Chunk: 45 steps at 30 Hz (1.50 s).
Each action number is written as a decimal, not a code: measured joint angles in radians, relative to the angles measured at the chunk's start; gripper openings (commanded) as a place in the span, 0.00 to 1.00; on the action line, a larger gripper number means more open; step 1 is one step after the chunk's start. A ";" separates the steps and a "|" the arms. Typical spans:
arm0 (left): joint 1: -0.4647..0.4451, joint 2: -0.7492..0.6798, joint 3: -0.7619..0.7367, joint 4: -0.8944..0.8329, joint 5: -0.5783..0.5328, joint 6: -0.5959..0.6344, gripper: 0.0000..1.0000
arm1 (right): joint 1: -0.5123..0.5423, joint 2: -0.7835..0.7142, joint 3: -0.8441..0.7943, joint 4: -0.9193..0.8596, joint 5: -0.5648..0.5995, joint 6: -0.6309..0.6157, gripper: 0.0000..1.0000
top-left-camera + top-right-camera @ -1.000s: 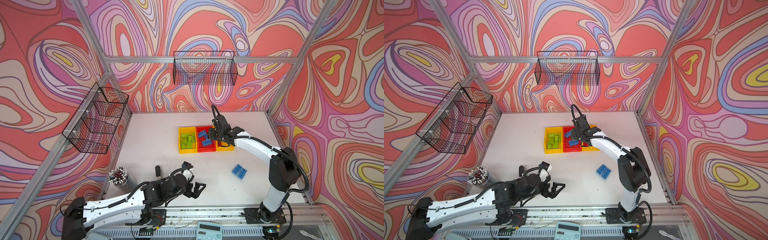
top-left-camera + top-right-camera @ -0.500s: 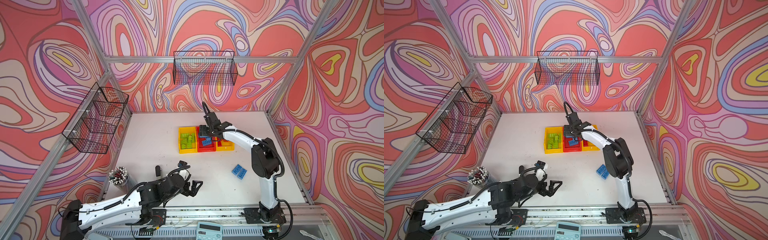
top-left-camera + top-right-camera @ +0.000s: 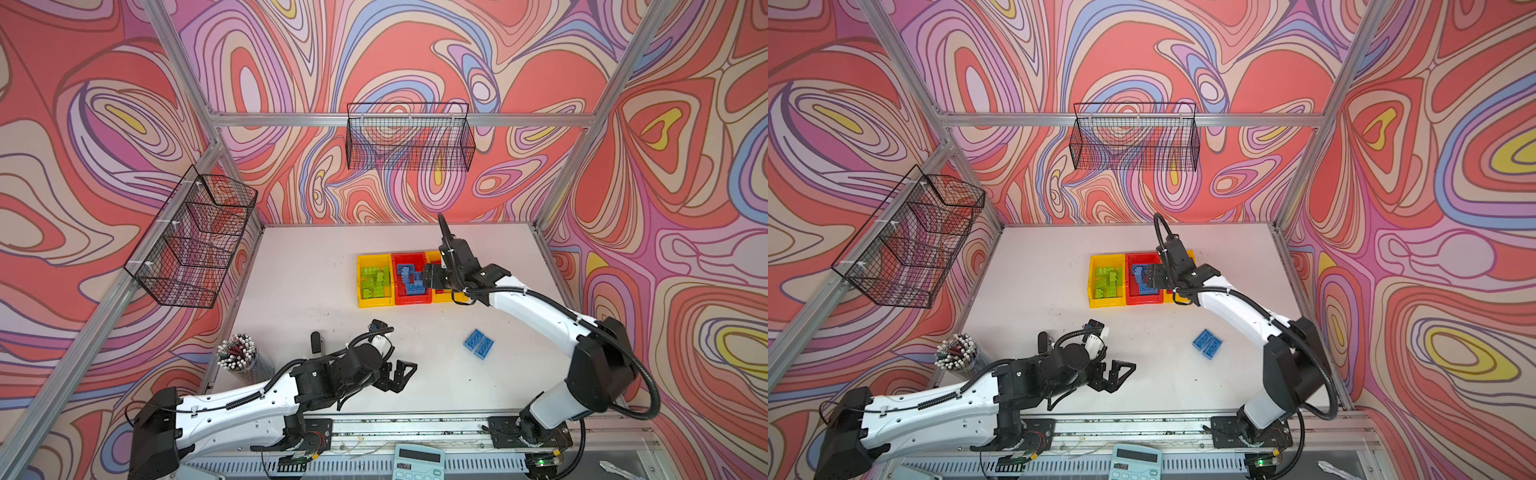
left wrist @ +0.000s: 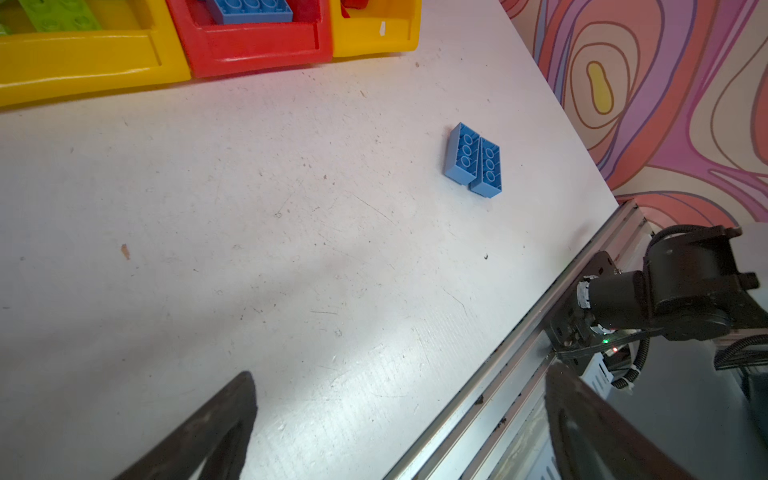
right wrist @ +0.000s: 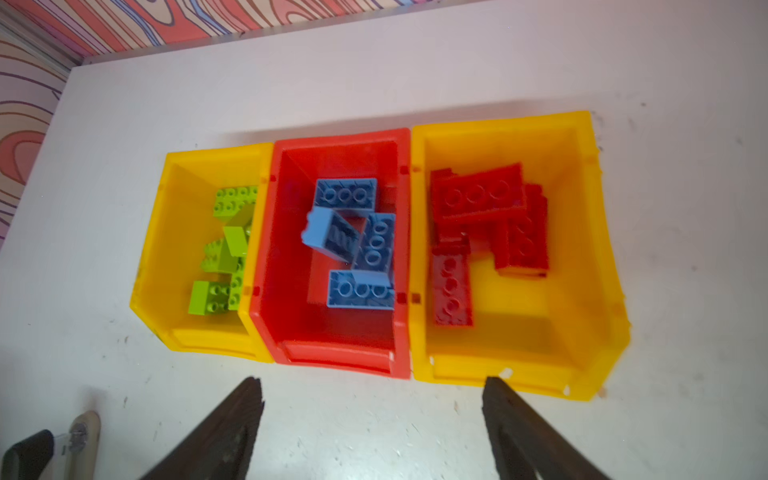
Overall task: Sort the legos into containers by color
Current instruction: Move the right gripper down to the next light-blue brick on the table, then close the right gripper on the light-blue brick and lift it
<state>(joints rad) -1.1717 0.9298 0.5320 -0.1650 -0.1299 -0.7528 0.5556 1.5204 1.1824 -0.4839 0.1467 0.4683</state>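
- Opened right end effector (image 5: 372,386) wider since a second ago; released now, empty above red bin (image 5: 340,357), with blue brick (image 5: 330,235) lying tilted inside.
- Left end effector (image 3: 401,374) spread wide, empty, near table (image 3: 311,270) front edge.
- Unsorted: two blue bricks (image 3: 478,345), touching, toward front right corner.
- Probably best: rise clear of bin walls, then pinch one brick by its two short ends without nudging its neighbour.

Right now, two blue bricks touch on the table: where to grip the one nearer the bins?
Its two short ends, from straight above. The brick lies flat, studs up, one long side against its neighbour, so no finger fits there; the ends are free, though that is the wider span.
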 measured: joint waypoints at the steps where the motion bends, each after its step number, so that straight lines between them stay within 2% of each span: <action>1: 0.000 0.009 0.001 0.007 0.010 0.000 1.00 | -0.001 -0.034 -0.045 -0.003 0.011 0.005 0.91; 5: 0.000 0.049 0.007 0.048 0.053 -0.002 1.00 | -0.013 -0.152 -0.236 -0.028 0.035 0.016 0.98; 8: 0.000 0.070 0.007 0.085 0.082 -0.010 1.00 | -0.037 -0.211 -0.349 -0.042 0.026 0.007 0.98; 13: -0.011 0.082 0.007 0.135 0.108 -0.028 1.00 | -0.108 -0.233 -0.438 -0.036 -0.020 -0.024 0.98; 19: -0.032 0.060 0.002 0.155 0.105 -0.045 1.00 | -0.186 -0.215 -0.460 0.010 -0.110 -0.058 0.98; 27: -0.033 -0.020 -0.067 0.153 0.078 -0.062 1.00 | -0.193 -0.130 -0.473 0.059 -0.194 -0.068 0.98; 45: -0.033 -0.068 -0.129 0.154 0.057 -0.062 1.00 | -0.182 -0.182 -0.517 0.013 -0.246 0.012 0.97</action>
<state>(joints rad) -1.2045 0.8623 0.4026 -0.0105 -0.0731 -0.8146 0.3737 1.3384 0.6659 -0.4709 -0.0998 0.4801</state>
